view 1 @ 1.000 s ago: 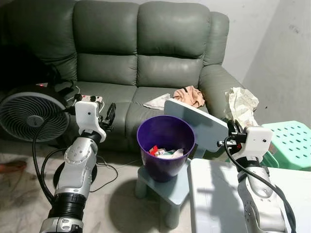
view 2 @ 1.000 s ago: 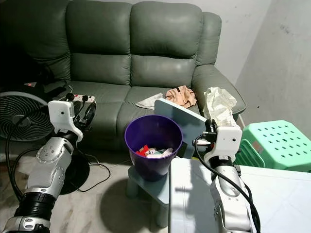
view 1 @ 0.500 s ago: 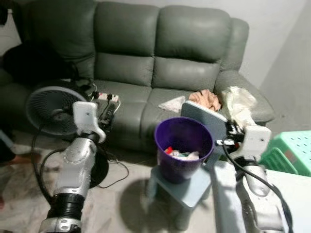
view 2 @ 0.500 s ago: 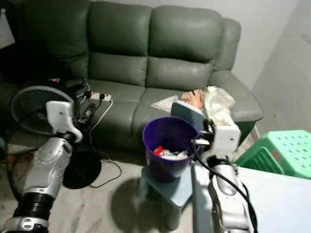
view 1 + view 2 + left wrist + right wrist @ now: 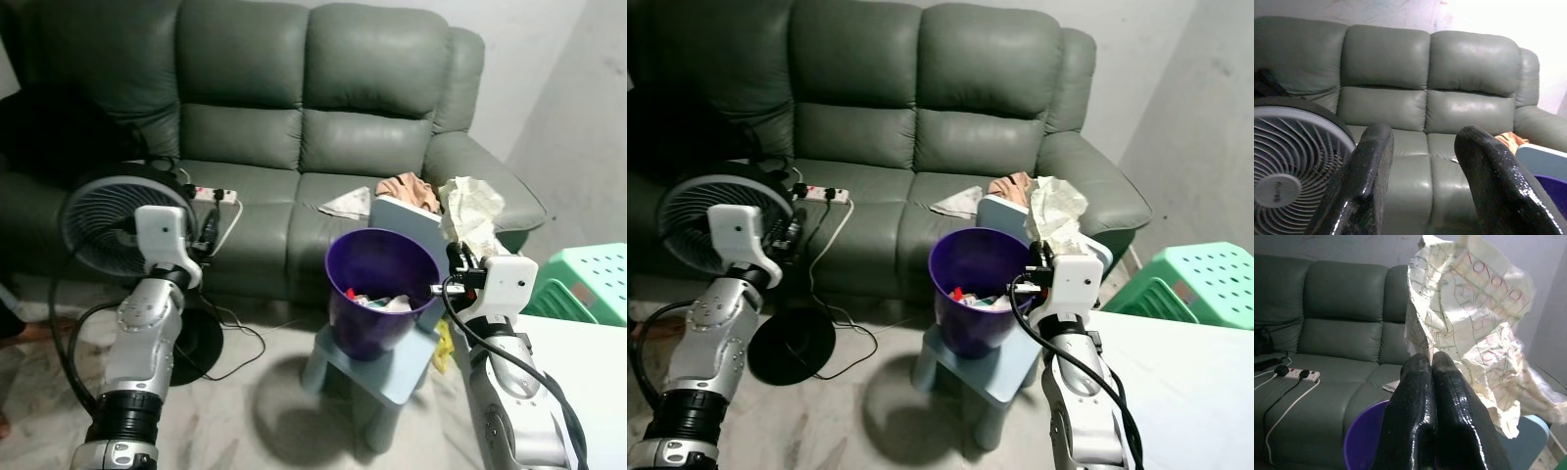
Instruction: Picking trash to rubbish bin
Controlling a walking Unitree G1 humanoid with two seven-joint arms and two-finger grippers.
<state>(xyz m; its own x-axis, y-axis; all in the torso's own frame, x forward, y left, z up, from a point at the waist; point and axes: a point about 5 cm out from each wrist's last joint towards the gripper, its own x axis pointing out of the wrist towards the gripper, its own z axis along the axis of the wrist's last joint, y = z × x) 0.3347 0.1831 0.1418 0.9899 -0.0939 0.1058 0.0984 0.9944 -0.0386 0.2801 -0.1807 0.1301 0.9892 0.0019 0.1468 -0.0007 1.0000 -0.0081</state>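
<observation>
Crumpled paper (image 5: 1474, 328) clamped in right gripper (image 5: 1432, 363), fingers together on it, held just right of the purple bin (image 5: 382, 289) rim, not over the opening. Bin sits on a small blue stool (image 5: 377, 367) in front of the sofa (image 5: 294, 117). View has swung since a second ago; bin now more central, so alignment looks closer. Left gripper (image 5: 1420, 161) idle, fingers apart, near the fan (image 5: 108, 220). Open floor left of stool.

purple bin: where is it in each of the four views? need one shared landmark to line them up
Left eye view: purple bin centre-right, on the small blue stool.
Right eye view: bin at centre, beside the right gripper.
Left wrist view: sliver of rim at the frame edge.
Right wrist view: rim behind the shut fingers pinching the crumpled paper.
Shared landmark: green sofa.
</observation>
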